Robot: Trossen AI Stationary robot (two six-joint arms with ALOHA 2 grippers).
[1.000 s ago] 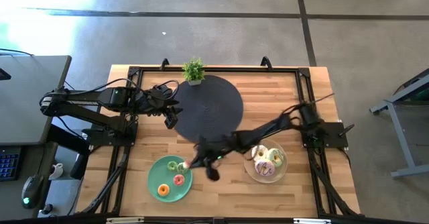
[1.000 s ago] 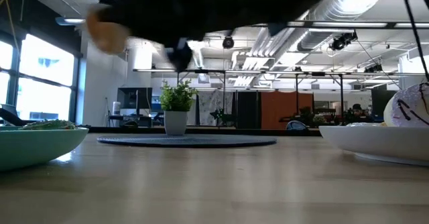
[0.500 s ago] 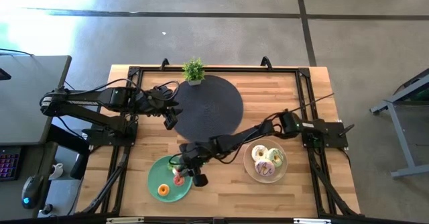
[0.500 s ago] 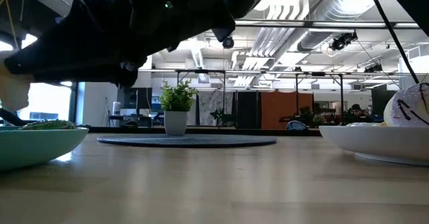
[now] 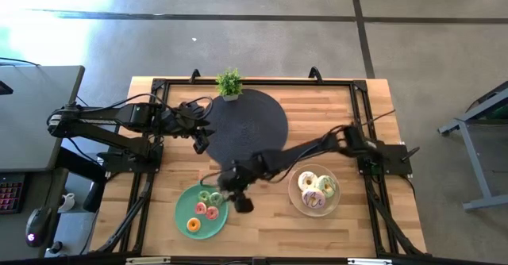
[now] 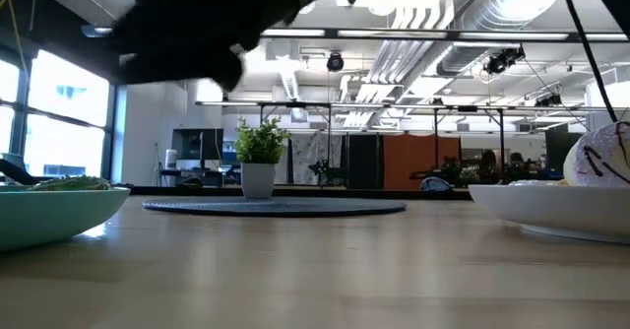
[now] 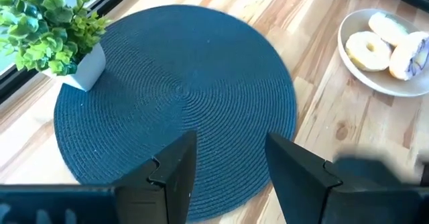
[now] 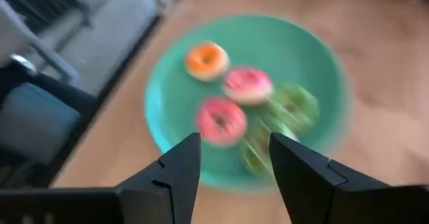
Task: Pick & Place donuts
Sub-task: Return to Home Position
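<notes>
Several donuts lie on the green plate (image 5: 181, 203) near the table's front: an orange one (image 8: 206, 60), two pink ones (image 8: 247, 84) (image 8: 221, 120) and green ones (image 8: 291, 106). My right gripper (image 5: 225, 190) hangs open just above the plate's right side, with nothing between its fingers (image 8: 229, 177). More donuts (image 5: 314, 190) lie on the white plate (image 5: 295, 203) at the front right. My left gripper (image 5: 202, 142) waits open over the left edge of the dark round mat (image 5: 250, 126).
A small potted plant (image 5: 229, 83) stands at the mat's far edge. Black frame rails (image 5: 151, 162) run along the table's left, right and far sides. Bare wood lies between the two plates (image 5: 262, 217).
My right gripper has gone from the green plate's right rim toward the table's left, down over the plate, and has opened. A pink donut that it carried now lies on the plate beside the others. The gripper has since risen and drawn back a little to the right.
</notes>
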